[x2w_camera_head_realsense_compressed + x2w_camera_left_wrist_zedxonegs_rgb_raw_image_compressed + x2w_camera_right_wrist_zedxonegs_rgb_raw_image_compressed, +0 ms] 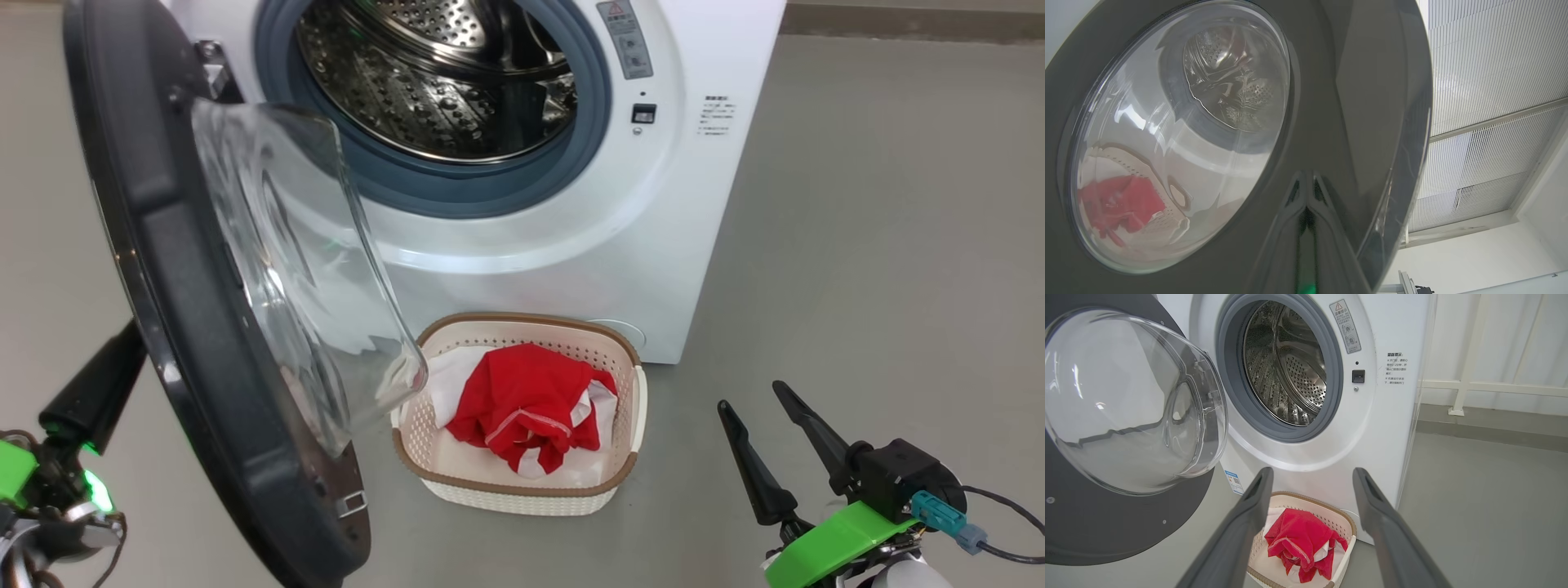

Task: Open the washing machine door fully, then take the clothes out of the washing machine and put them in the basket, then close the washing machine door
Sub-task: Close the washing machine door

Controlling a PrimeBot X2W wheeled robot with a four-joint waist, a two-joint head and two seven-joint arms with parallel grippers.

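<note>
So the left end effector [1306, 216] is seen with its two dark fingers pressed together, tips set right against the glossy black outer face of the washing machine door [163, 269], out near the rim beside the glass bowl. The door is swung well open and stands directly ahead of that end effector, with the bowl bulging away from it toward the washing machine [669, 204]. The right end effector [749, 396] is held low over the grey floor [857, 286], fingers spread wide, nothing gripped between them. The basket [522, 320] is parked on the floor ahead of it and off to its left, close to the machine's front and just below the open drum [433, 82]. The clothes [522, 400] are piled inside the basket, red fabric bunched on top of white. From the right wrist view, the basket and the clothes are framed between the two spread fingers, and the drum opening is seen above them.
</note>
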